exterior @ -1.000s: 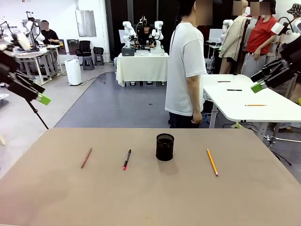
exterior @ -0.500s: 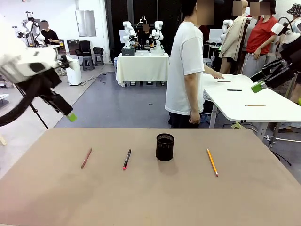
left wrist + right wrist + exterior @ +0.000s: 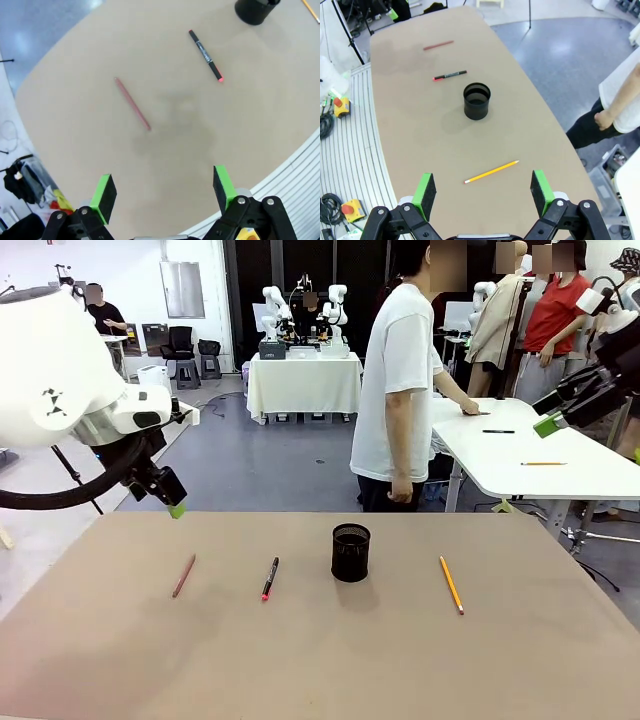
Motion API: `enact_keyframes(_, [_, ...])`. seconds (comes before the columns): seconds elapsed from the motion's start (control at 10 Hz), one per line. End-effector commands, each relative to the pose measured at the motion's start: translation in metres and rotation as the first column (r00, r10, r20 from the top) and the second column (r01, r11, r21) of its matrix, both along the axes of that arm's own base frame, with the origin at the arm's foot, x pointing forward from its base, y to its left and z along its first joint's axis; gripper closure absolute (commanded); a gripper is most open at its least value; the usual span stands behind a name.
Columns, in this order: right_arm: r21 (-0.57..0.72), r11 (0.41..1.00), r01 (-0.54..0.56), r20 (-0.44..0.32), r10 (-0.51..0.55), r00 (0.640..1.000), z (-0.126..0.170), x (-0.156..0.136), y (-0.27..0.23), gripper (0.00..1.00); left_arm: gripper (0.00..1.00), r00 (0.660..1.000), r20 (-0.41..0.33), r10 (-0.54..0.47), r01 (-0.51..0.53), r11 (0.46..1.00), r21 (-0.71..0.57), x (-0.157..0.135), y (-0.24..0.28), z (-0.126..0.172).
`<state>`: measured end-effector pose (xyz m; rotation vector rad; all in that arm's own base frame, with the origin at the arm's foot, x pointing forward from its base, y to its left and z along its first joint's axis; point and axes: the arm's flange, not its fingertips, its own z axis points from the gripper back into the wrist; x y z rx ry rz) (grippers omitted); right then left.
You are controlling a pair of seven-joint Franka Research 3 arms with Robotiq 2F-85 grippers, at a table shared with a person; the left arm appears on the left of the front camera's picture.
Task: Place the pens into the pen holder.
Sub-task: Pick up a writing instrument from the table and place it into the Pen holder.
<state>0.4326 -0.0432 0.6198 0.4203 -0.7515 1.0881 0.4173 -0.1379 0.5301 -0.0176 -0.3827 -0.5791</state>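
As the left tool [image 3: 164, 186] and right tool [image 3: 482, 192] are opened wide and empty, the thin dark red pen [image 3: 132, 103], laid flat on the brown counter [image 3: 240, 115], may be rolled aside if pinched off-centre.

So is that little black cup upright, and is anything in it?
Upright and empty: the pen holder stands mouth up, its inside bare in the right wrist view. The three pens lie on the table.

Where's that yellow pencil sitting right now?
In the front view the yellow pencil lies flat on the table, on the robot's right side, alone to the right of the black mesh pen holder and not touching it.
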Motion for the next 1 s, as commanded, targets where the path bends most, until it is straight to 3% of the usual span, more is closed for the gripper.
enact_keyframes(0.0, [0.0,1.0,-0.002,0.003,0.002,1.0,0.001,0.0,0.0,0.0,0.0,0.999,0.025,0.032,-0.031,0.999,-0.011,-0.014,0.0,0.011])
enact_keyframes(0.4, [0.0,1.0,-0.002,0.003,0.002,1.0,0.001,0.0,0.0,0.0,0.0,1.0,0.022,0.013,-0.013,1.0,-0.013,-0.009,-0.002,0.012])
enact_keyframes(0.6, [0.0,1.0,-0.002,0.003,0.002,1.0,0.001,0.0,0.0,0.0,0.0,0.969,-0.19,0.158,-0.164,0.986,-0.017,0.042,-0.011,-0.001])
enact_keyframes(0.9, [0.0,1.0,-0.002,0.003,0.002,1.0,0.001,0.0,0.0,0.0,0.0,0.923,-0.251,0.291,-0.294,0.955,0.025,0.098,-0.019,-0.04])
